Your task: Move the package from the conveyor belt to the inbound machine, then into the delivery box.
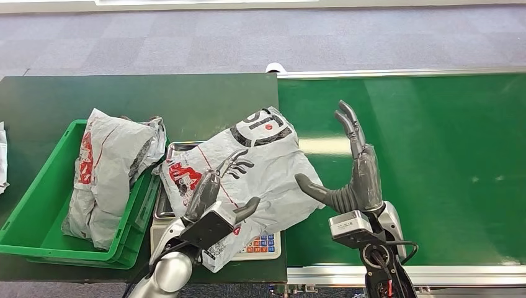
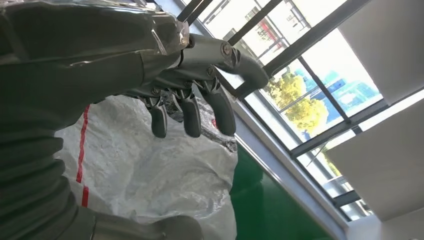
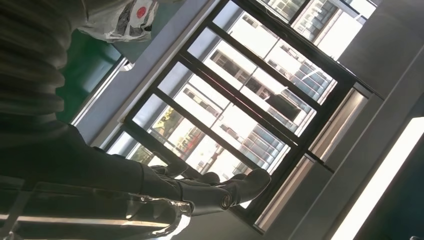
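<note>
Lying crumpled across the inbound machine [image 1: 260, 243], the grey package [image 1: 260, 161] spills rightward onto the conveyor belt [image 1: 434, 155]. The left hand [image 1: 214, 186] hovers over its near part, fingers loosely curled, gripping nothing. The right hand [image 1: 350, 174] stands over the belt just right of the package, fingers spread wide, empty. Left of the machine, the green delivery box [image 1: 37, 217] holds another grey bag [image 1: 105, 174].

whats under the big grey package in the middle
A scale-like machine: its keypad corner pokes out at the front and a strip of metal tray shows at the package's left edge. The rest of the platform and any display are covered by the package and the left arm.
</note>
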`<act>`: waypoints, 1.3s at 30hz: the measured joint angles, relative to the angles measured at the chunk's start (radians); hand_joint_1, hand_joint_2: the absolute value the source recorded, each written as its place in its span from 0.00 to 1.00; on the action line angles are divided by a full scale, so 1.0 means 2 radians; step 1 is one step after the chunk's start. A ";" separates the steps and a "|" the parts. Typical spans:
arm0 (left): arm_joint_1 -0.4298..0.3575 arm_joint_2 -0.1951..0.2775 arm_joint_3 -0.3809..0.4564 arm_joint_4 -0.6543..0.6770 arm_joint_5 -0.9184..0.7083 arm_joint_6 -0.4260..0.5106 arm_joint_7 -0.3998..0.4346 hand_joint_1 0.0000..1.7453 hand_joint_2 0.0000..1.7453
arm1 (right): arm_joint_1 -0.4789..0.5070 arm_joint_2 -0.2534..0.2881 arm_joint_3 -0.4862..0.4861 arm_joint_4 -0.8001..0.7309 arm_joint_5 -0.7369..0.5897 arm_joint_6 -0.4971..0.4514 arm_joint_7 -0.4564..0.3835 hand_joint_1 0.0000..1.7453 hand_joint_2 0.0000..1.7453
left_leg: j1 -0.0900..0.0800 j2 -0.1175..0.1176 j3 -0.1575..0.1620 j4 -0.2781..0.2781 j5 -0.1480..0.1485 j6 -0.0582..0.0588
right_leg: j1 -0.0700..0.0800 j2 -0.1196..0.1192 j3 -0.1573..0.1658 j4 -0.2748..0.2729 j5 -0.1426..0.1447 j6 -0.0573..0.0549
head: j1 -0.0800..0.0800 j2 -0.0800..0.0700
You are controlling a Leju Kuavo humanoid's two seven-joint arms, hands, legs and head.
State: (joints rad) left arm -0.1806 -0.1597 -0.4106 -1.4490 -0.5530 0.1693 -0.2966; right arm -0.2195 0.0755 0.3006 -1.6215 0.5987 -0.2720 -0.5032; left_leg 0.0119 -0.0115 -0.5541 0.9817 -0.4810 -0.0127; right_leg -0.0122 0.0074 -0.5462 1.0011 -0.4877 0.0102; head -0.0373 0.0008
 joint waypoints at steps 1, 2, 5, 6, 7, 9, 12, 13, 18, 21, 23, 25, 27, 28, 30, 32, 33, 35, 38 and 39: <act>-0.001 0.001 -0.003 0.003 -0.012 0.001 0.006 0.00 1.00 | 0.000 0.000 0.000 0.000 0.001 0.000 0.000 0.00 1.00 | 0.000 0.000 0.000 0.000 0.000 0.000 | 0.000 0.000 0.000 0.000 0.000 0.000 | 0.000 0.000; -0.003 0.001 -0.006 0.006 -0.025 0.002 0.012 0.00 1.00 | 0.001 0.000 0.000 0.000 0.002 0.001 0.000 0.00 1.00 | 0.000 0.000 0.000 0.000 0.000 0.000 | 0.000 0.000 0.000 0.000 0.000 0.000 | 0.000 0.000; -0.010 0.002 -0.012 0.015 -0.058 0.004 0.028 0.00 1.00 | 0.002 0.000 0.000 -0.001 0.004 0.003 0.000 0.00 1.00 | 0.000 0.000 0.000 0.000 0.000 0.000 | 0.000 0.000 0.000 0.000 0.000 0.000 | 0.000 0.000; -0.012 0.003 -0.013 0.018 -0.067 0.004 0.032 0.00 1.00 | 0.002 0.000 0.000 -0.001 0.004 0.004 0.000 0.00 1.00 | 0.000 0.000 0.000 0.000 0.000 0.000 | 0.000 0.000 0.000 0.000 0.000 0.000 | 0.000 0.000; -0.013 0.003 -0.014 0.021 -0.076 0.004 0.036 0.00 1.00 | 0.002 0.000 0.000 -0.001 0.005 0.004 0.001 0.00 1.00 | 0.000 0.000 0.000 0.000 0.000 0.000 | 0.000 0.000 0.000 0.000 0.000 0.000 | 0.000 0.000; -0.016 0.003 -0.016 0.026 -0.097 0.005 0.046 0.00 1.00 | 0.002 0.000 0.000 -0.001 0.006 0.006 0.001 0.00 1.00 | 0.000 0.000 0.000 0.000 0.000 0.000 | 0.000 0.000 0.000 0.000 0.000 0.000 | 0.000 0.000; -0.022 0.004 -0.022 0.037 -0.154 0.013 0.072 0.00 1.00 | 0.002 0.000 0.000 -0.001 0.008 0.006 0.002 0.00 1.00 | 0.000 0.000 0.000 0.000 0.000 0.000 | 0.000 0.000 0.000 0.000 0.000 0.000 | 0.000 0.000; -0.025 0.004 -0.024 0.043 -0.179 0.016 0.085 0.00 1.00 | 0.002 0.000 0.000 -0.001 0.009 0.007 0.002 0.00 1.00 | 0.000 0.000 0.000 0.000 0.000 0.000 | 0.000 0.000 0.000 0.000 0.000 0.000 | 0.000 0.000; -0.040 0.005 -0.033 0.077 -0.266 0.020 0.127 0.00 1.00 | 0.002 0.000 0.000 -0.001 0.014 0.008 0.002 0.00 1.00 | 0.000 0.000 0.000 0.000 0.000 0.000 | 0.000 0.000 0.000 0.000 0.000 0.000 | 0.000 0.000; -0.046 0.003 -0.034 0.096 -0.285 0.019 0.136 0.00 1.00 | 0.001 0.001 -0.001 -0.001 0.016 0.010 0.003 0.00 1.00 | 0.000 0.000 0.000 0.000 0.000 0.000 | 0.000 0.000 0.000 0.000 0.000 0.000 | 0.000 0.000; -0.050 0.002 -0.034 0.106 -0.294 0.016 0.138 0.00 1.00 | 0.001 0.002 -0.001 -0.001 0.018 0.011 0.003 0.00 1.00 | 0.000 0.000 0.000 0.000 0.000 0.000 | 0.000 0.000 0.000 0.000 0.000 0.000 | 0.000 0.000; -0.054 0.000 -0.034 0.117 -0.305 0.011 0.142 0.00 1.00 | 0.001 0.004 -0.001 -0.001 0.020 0.012 0.003 0.00 1.00 | 0.000 0.000 0.000 0.000 0.000 0.000 | 0.000 0.000 0.000 0.000 0.000 0.000 | 0.000 0.000; -0.058 -0.001 -0.034 0.126 -0.319 0.003 0.148 0.00 1.00 | 0.001 0.005 -0.002 -0.001 0.021 0.013 0.003 0.00 1.00 | 0.000 0.000 0.000 0.000 0.000 0.000 | 0.000 0.000 0.000 0.000 0.000 0.000 | 0.000 0.000; -0.060 -0.002 -0.034 0.131 -0.328 -0.001 0.151 0.00 1.00 | 0.000 0.005 -0.002 -0.001 0.022 0.014 0.003 0.00 1.00 | 0.000 0.000 0.000 0.000 0.000 0.000 | 0.000 0.000 0.000 0.000 0.000 0.000 | 0.000 0.000; -0.065 -0.004 -0.034 0.139 -0.339 -0.008 0.157 0.11 1.00 | 0.000 0.006 -0.003 0.000 0.022 0.015 0.003 0.00 1.00 | 0.000 0.000 0.000 0.000 0.000 0.000 | 0.000 0.000 0.001 0.000 0.000 0.000 | 0.000 0.000; -0.068 -0.006 -0.035 0.147 -0.335 -0.011 0.152 0.50 1.00 | -0.001 0.006 -0.004 0.000 0.023 0.015 0.003 0.00 1.00 | 0.000 0.000 0.000 0.000 0.000 0.000 | 0.000 0.000 0.001 0.000 0.000 0.000 | 0.000 0.000; -0.069 -0.007 -0.034 0.150 -0.328 -0.012 0.147 0.74 1.00 | -0.001 0.006 -0.004 0.000 0.023 0.015 0.003 0.00 1.00 | 0.000 0.000 0.001 0.000 0.000 0.000 | 0.000 0.000 0.001 0.000 0.000 0.000 | 0.000 0.000; -0.069 -0.007 -0.034 0.154 -0.310 -0.017 0.132 0.89 1.00 | -0.001 0.007 -0.004 0.000 0.023 0.015 0.003 0.00 1.00 | 0.000 0.000 0.001 0.000 0.000 0.000 | 0.000 0.000 0.001 0.000 0.000 0.000 | 0.000 0.000; -0.067 -0.008 -0.032 0.155 -0.279 -0.026 0.107 0.94 1.00 | -0.001 0.007 -0.004 0.000 0.024 0.015 0.003 0.00 1.00 | 0.000 0.000 0.001 0.000 0.000 0.000 | 0.000 0.000 0.001 0.000 0.000 0.000 | 0.000 0.000; -0.066 -0.008 -0.031 0.155 -0.269 -0.028 0.101 0.94 1.00 | -0.001 0.007 -0.005 0.000 0.024 0.014 0.003 0.00 1.00 | 0.000 0.000 0.001 0.000 0.000 0.000 | 0.000 0.000 0.001 0.000 0.000 0.000 | 0.000 0.000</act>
State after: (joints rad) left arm -0.3118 -0.1751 -0.4725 -1.1383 -1.0914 0.1135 -0.0951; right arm -0.2208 0.0896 0.2915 -1.6224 0.6462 -0.2431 -0.4963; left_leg 0.0118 -0.0118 -0.5526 0.9817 -0.4808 -0.0127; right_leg -0.0122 0.0072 -0.5437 1.0011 -0.4876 0.0103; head -0.0372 0.0008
